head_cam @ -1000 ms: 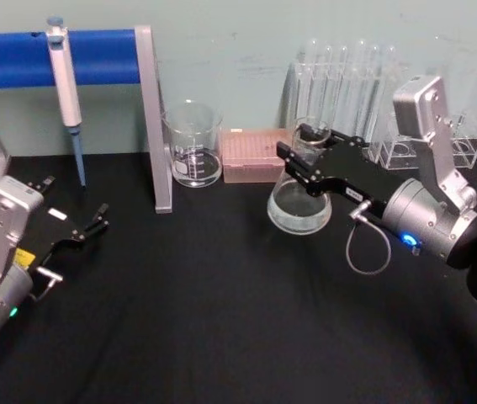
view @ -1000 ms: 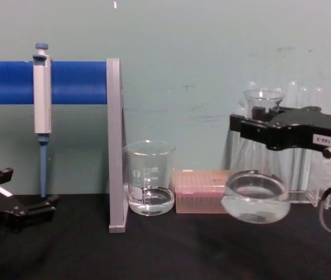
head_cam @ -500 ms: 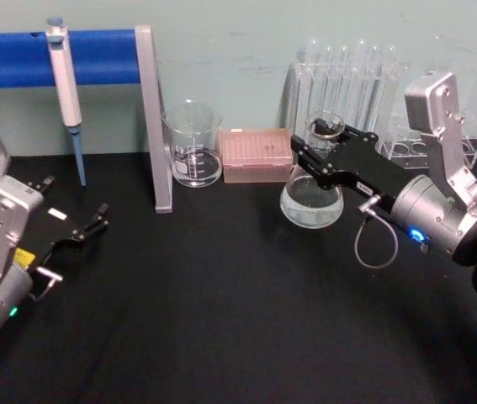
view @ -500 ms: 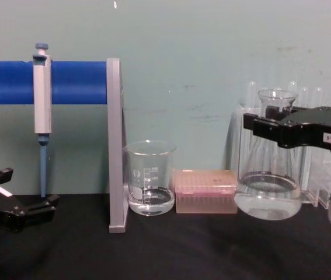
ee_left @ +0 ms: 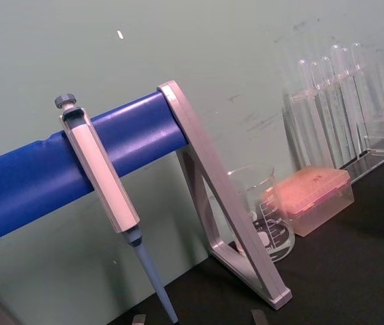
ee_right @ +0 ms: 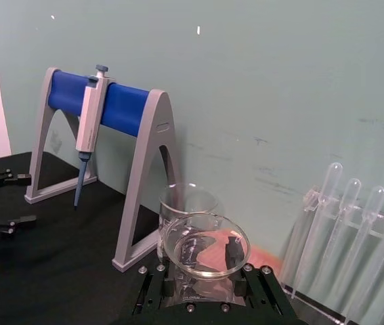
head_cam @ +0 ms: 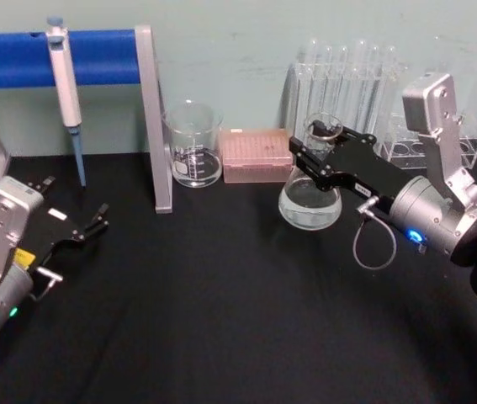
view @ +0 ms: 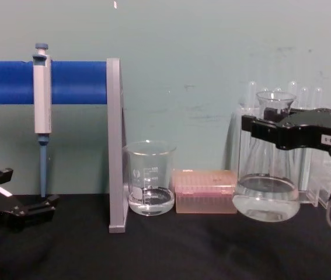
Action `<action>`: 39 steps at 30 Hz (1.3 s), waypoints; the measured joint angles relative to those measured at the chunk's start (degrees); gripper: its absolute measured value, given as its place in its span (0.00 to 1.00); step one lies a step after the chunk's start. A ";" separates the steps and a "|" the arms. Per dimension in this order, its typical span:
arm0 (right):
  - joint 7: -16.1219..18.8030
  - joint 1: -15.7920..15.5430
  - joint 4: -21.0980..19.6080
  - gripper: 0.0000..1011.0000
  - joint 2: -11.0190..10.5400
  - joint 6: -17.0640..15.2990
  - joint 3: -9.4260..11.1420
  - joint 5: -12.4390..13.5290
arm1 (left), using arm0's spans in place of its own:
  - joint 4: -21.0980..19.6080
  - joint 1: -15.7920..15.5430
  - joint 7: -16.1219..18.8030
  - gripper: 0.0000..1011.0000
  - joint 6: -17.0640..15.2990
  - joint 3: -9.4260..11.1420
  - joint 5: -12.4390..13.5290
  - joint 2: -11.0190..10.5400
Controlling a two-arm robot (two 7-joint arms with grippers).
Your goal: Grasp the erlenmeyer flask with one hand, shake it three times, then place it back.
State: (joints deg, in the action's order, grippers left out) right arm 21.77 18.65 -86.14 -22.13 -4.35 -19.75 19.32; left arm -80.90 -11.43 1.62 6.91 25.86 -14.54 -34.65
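While the right arm holds the glass, left gripper point(head_cam: 76, 198): low over the black table point(head_cam: 221, 320) at its left edge, fingers spread, holding nothing.
Stand point(head_cam: 95, 57): blue bar on grey legs, at the back left.
Pipette point(head_cam: 64, 84): hangs on the bar, tip down.
Beaker point(head_cam: 193, 147): upright just right of the stand's leg, a little clear liquid inside.
Pink box point(head_cam: 257, 154): just beside the beaker, against the wall.
Flask point(head_cam: 310, 198): upright, right of the pink box and in front of the tube rack point(head_cam: 347, 80); shallow clear liquid in its base. Base is held clear of the cloth.
Right gripper point(head_cam: 320, 147): reaches in from the right, fingers clamped on the flask's neck under the rim.
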 joint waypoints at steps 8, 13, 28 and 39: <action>0.46 -0.25 -0.28 0.45 0.15 -0.08 -0.10 -0.07 | 0.00 0.00 0.00 0.99 0.00 0.00 0.00 0.00; 1.07 -0.49 -0.91 0.45 0.27 -0.21 -0.67 0.04 | 0.00 0.00 0.00 0.99 0.00 0.00 0.00 0.00; 4.06 -0.98 -2.95 0.45 -0.01 -0.52 -3.75 1.29 | 0.00 0.00 0.00 0.99 0.00 0.00 0.00 0.00; 4.52 -1.17 -3.23 0.45 -0.32 -0.45 -5.29 1.92 | 0.00 0.00 0.00 0.99 0.00 0.00 0.00 0.00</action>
State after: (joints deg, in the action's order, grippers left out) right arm 26.29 17.48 -89.36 -22.45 -4.80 -25.04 21.24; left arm -80.90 -11.43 1.62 6.91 25.86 -14.55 -34.64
